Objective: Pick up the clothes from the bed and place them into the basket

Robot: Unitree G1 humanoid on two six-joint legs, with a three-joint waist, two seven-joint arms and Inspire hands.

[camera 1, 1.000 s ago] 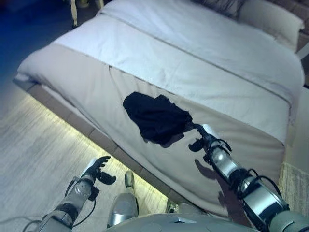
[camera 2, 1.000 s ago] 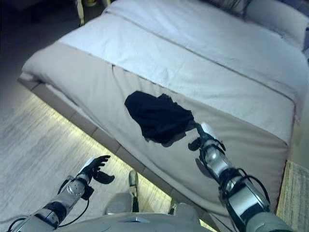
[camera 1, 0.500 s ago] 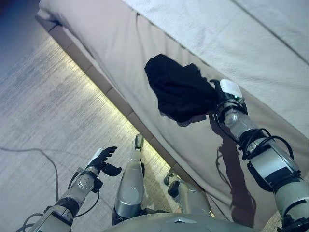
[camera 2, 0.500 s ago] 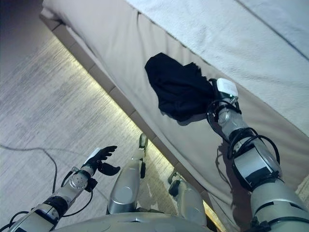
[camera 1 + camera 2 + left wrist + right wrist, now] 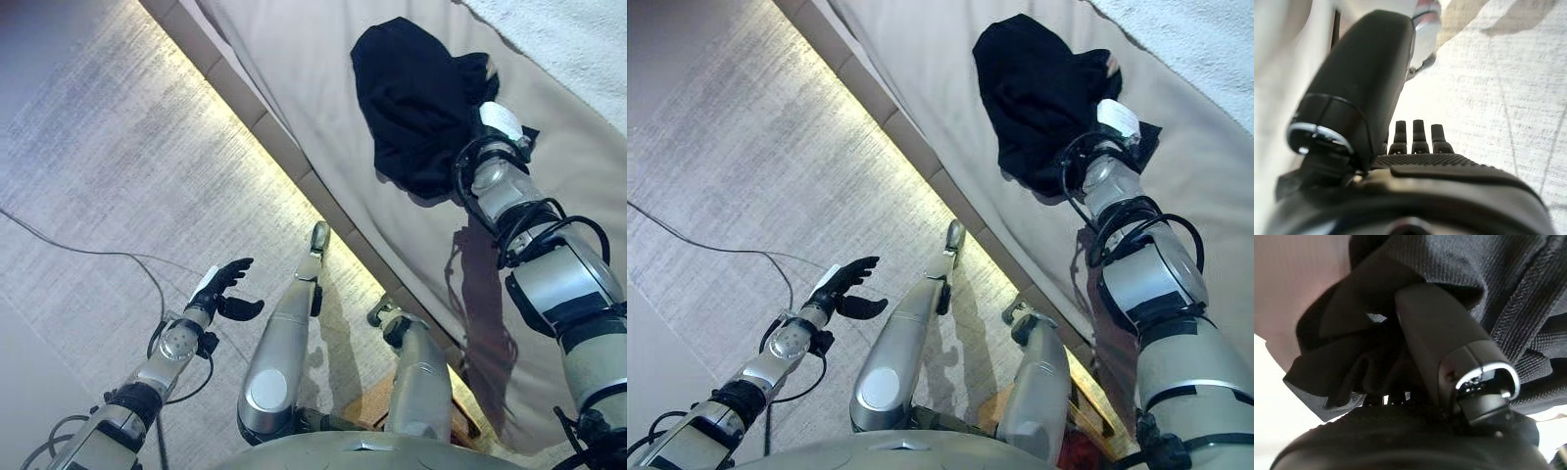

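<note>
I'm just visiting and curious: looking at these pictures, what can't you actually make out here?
- The basket: in no view.
- Right hand: its fingers are buried in the black garment in both eye views and the right wrist view, so its grip stays unclear.
- The bed: mostly cut off by the top edge.
- Left hand: only its thumb, palm and fingertips show in the left wrist view.

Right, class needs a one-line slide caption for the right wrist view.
Right hand against the bunched black garment, its thumb pressed into the folds, beside the beige bed cover.
</note>
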